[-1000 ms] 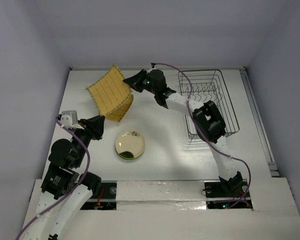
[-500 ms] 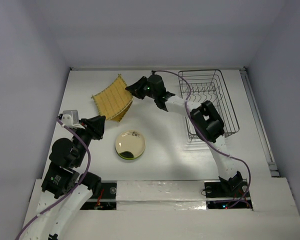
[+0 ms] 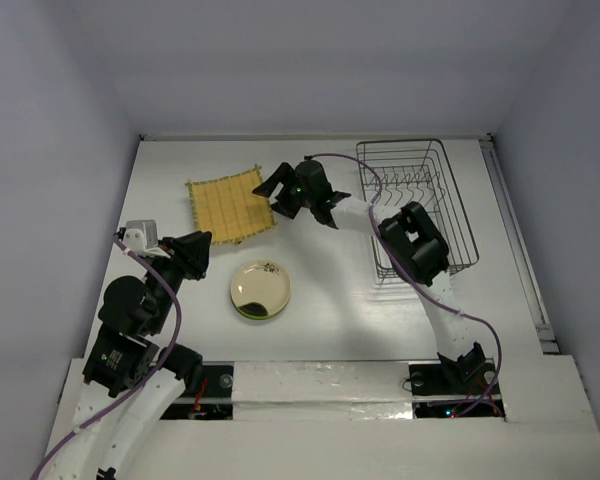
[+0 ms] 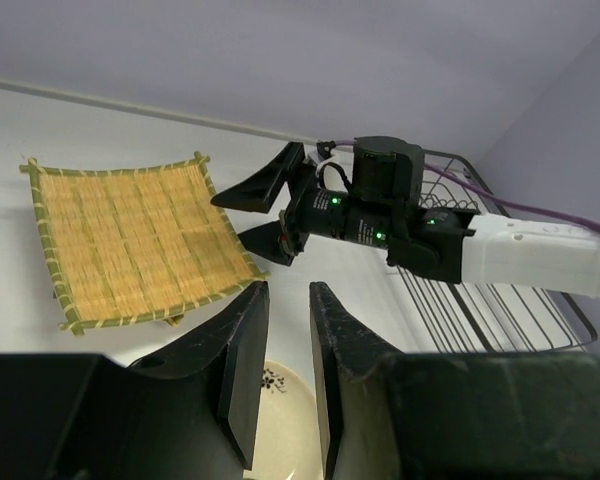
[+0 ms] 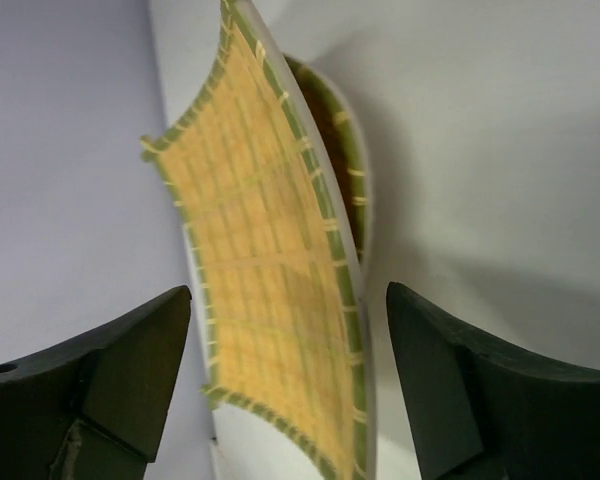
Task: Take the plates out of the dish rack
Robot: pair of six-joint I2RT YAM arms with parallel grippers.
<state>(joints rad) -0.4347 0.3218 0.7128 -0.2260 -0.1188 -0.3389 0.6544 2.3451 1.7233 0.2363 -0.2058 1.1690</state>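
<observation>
From overhead, the dish rack (image 3: 462,215) stands at the right side of the white table (image 3: 330,310), and no plate shows between its wire prongs. The square woven tray (image 3: 225,203) lies roughly flat at the far left, well apart from the rack. The right gripper (image 3: 270,190) sits just beside its right edge with its jaws spread wide. Nearer the arms rests the round cream plate (image 3: 260,287) with its dark mark, a sliver of green rim (image 3: 250,313) showing under it, perhaps a second plate. The left gripper (image 3: 198,252) hangs above the table left of that plate, carrying nothing.

The left wrist camera looks between its own fingers, which stand only a narrow gap apart and empty. Beyond them lies the square tray, with the right arm's open jaws at its corner.

The right wrist camera looks along the tray's bound edge. Both fingers are clear of it on either side, and an oval woven tray (image 5: 342,130) peeks out from beneath.

By the look of it the unloading is all but done. The rack appears bare, and little seems left beyond drawing the right arm clear.
</observation>
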